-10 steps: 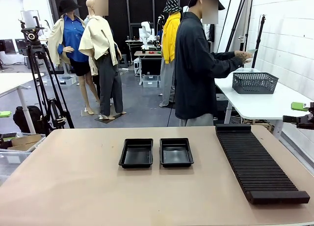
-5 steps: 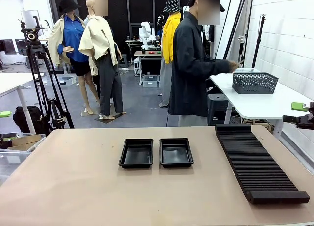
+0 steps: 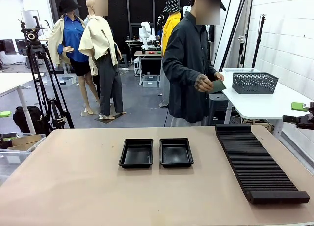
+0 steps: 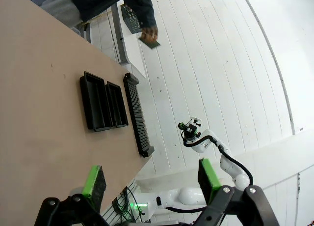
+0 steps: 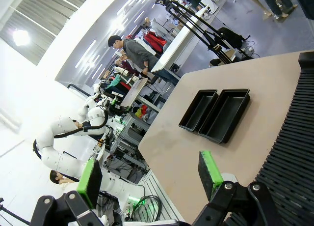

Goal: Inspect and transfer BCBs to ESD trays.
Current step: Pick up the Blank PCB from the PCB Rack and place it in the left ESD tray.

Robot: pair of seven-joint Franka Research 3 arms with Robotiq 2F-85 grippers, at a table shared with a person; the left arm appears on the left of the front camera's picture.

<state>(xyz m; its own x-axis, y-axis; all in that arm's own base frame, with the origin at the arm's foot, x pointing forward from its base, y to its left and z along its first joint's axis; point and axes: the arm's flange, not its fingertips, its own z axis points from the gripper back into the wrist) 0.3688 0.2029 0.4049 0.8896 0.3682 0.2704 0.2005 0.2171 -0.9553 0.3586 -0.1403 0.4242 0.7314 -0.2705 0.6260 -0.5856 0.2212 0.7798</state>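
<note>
Presently one BCB is held in the person's hand, well beyond both grippers and past the ESD trays, which are set side by side ahead of the fingers, well apart from them. The left gripper and right gripper are seen spread wide, with nothing between the pads. The board is judged light, thin and stiff, and fragile on its face, so it is best taken by opposite edges. Its surface is too small for detail to be made out, and whether more boards are held cannot be told. The ribbed rack is cut off beside the right gripper.
</note>
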